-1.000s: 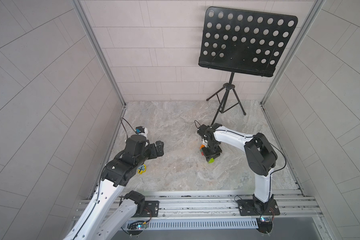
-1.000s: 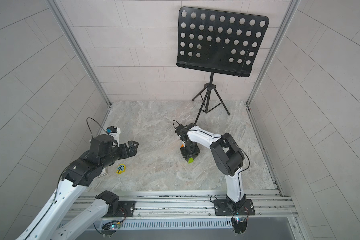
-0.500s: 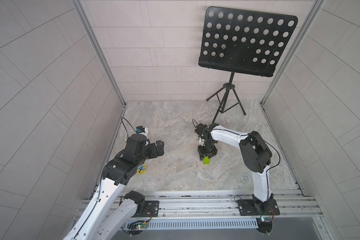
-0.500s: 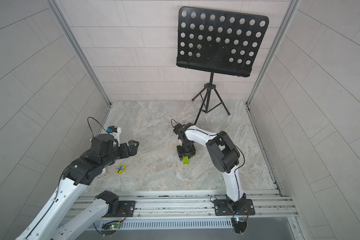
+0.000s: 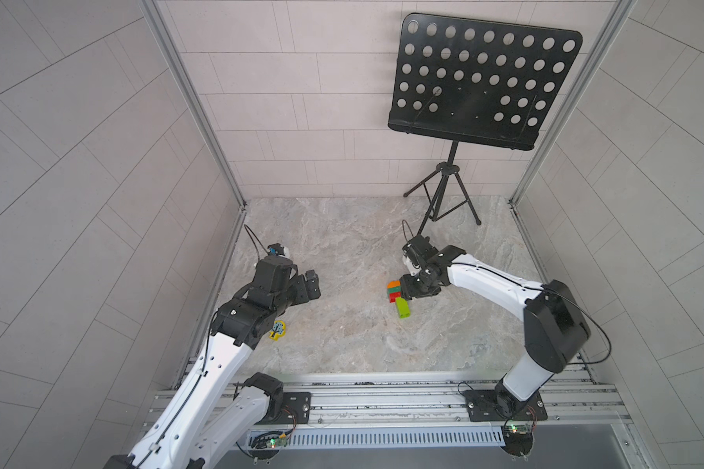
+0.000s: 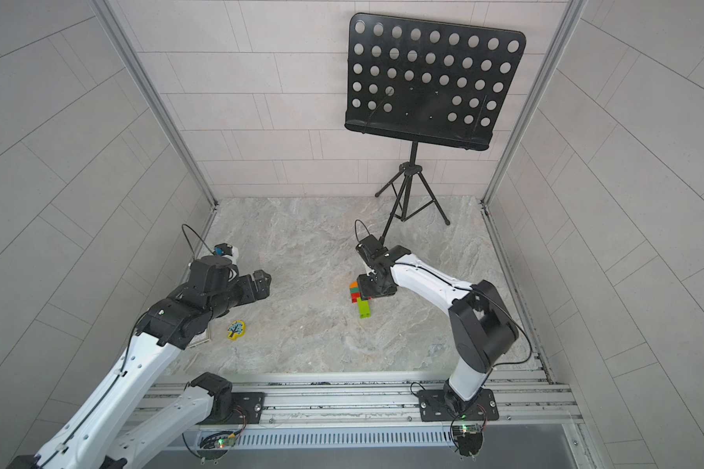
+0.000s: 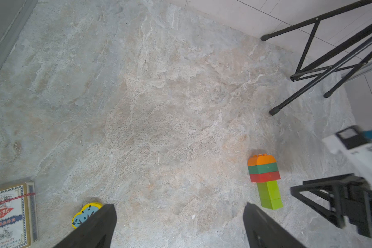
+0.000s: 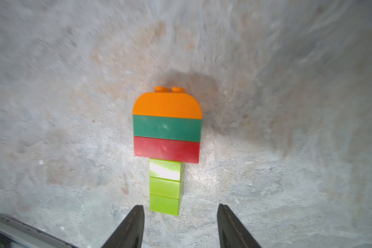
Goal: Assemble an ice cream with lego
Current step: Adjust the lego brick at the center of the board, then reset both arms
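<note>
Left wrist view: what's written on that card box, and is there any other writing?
"姚記": card box, red label.
"HIGH QUALITY": same box, lower edge.
White characters on its blue band: too blurred to read.
No other writing shows; the ice cream bears none.

Glossy plastic on matt stone
The ice cream (image 8: 167,128) is smooth, shiny plastic; the tabletop (image 8: 73,107) looks rough, mottled and stone-like.

- Pale grey tiled walls (image 5: 301,101) enclose the cell on three sides, evenly lit.
- Marbled grey-beige tabletop (image 5: 342,243) underfoot.
- Black perforated music stand (image 5: 480,81) near the tabletop's far right corner.
</note>
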`<state>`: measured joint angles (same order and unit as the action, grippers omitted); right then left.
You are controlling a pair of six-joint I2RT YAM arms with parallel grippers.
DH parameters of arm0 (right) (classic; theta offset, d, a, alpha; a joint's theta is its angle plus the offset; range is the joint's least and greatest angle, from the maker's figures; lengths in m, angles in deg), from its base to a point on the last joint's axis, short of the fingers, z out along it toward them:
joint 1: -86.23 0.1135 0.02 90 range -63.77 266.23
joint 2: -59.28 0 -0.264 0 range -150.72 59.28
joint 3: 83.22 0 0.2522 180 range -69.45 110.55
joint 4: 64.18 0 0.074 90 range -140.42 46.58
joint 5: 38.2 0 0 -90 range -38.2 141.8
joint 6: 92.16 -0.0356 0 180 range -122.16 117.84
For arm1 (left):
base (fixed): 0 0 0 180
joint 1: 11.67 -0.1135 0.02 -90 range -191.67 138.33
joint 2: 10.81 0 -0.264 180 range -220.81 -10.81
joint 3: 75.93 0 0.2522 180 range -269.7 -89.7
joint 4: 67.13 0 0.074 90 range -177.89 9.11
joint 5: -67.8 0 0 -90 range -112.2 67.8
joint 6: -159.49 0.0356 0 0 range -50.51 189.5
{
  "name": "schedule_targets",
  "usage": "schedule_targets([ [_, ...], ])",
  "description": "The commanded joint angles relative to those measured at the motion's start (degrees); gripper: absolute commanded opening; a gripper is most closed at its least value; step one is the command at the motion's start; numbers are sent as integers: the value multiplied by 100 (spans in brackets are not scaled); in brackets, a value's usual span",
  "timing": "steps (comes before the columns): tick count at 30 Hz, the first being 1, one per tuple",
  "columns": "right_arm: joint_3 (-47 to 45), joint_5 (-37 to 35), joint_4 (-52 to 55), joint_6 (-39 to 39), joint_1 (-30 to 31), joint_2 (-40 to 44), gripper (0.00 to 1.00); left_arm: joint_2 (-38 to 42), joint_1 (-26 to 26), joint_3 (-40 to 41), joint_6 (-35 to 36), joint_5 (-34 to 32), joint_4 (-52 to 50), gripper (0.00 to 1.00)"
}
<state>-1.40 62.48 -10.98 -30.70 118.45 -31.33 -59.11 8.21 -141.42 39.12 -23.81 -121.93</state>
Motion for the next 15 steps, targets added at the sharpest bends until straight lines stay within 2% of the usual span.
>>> schedule_targets([
  [1,-300,-371,-1206,-349,-387,847,62,-102,-26,-106,-386,-166,450,100],
  [5,-467,-463,-2271,-671,-1246,1404,63,-658,-36,-659,-464,-390,647,100],
  [9,-1163,-1162,-3528,-1056,-2197,1789,64,-1287,-90,-1408,-338,-1400,580,100],
  [12,-2005,-2253,-4617,-441,-2539,2043,72,-1499,-256,-1423,-384,-2334,1058,100],
  [15,-2499,-3274,-5211,201,-2715,1931,86,-1424,-504,-638,-252,-2975,2434,100],
])
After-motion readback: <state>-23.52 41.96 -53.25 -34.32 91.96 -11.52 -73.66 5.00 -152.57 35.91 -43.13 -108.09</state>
